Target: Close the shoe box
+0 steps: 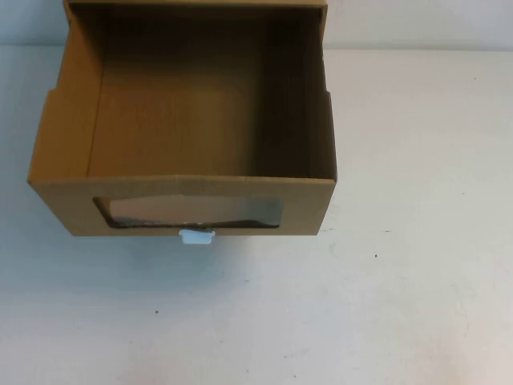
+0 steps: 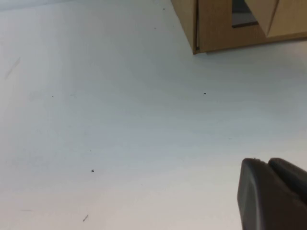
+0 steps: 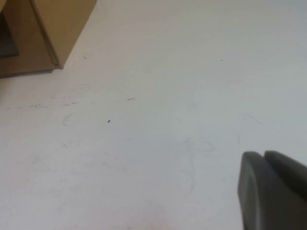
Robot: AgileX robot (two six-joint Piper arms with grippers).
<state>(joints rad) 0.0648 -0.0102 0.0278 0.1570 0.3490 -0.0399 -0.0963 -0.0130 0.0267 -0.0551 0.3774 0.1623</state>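
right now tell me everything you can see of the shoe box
The shoe box is brown corrugated cardboard, a drawer pulled out toward the robot, open on top and empty inside. Its front panel has a wide clear window with a wavy lower edge and a small white tab at the bottom. It sits flat on the white table, toward the far side, somewhat left of centre. Nothing touches it: the left tool and right tool hang over bare table, away from it.

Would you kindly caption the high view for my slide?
Open shoe box on white table, drawer pulled out; neither gripper in view.
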